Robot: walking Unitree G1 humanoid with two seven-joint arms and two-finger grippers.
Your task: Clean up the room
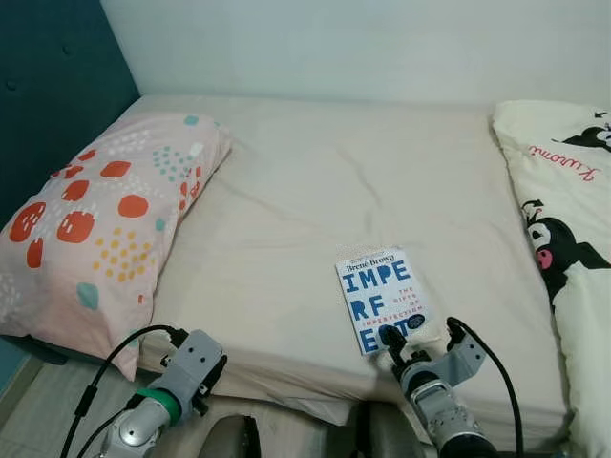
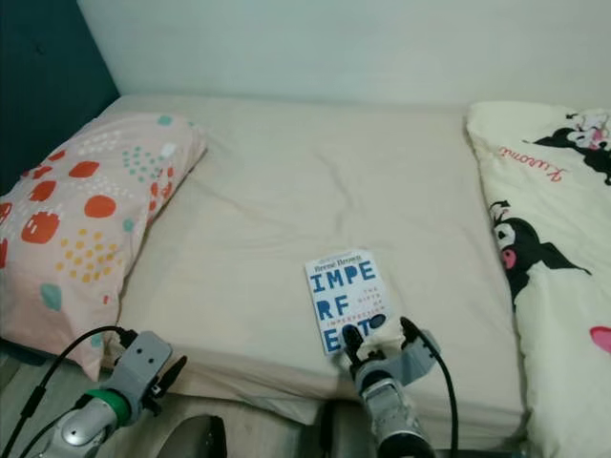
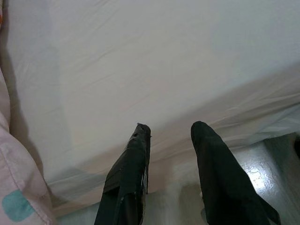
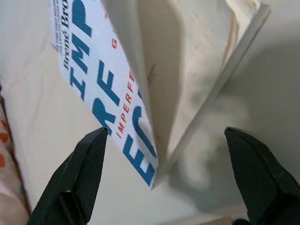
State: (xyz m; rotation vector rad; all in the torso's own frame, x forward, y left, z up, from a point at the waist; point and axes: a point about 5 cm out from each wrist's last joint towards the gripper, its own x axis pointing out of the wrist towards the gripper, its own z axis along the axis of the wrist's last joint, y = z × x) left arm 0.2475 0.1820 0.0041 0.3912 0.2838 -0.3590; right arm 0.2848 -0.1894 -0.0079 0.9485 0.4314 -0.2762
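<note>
white paperback book with blue letters lies near front edge of beige bed sheet, long axis pointing away | right gripper spread, straddling its near corner, cover lifted | left gripper released, well apart

Soft, even daylight fills my head views; the bed sheet reads pale and clean, with faint shadows only in its creases. Both are sharp, without motion blur. At my left wrist, the mattress edge falls into grey shade and the floor throws a small glare. At my right wrist, the book looms close, slightly soft, shading the sheet beneath.
</note>
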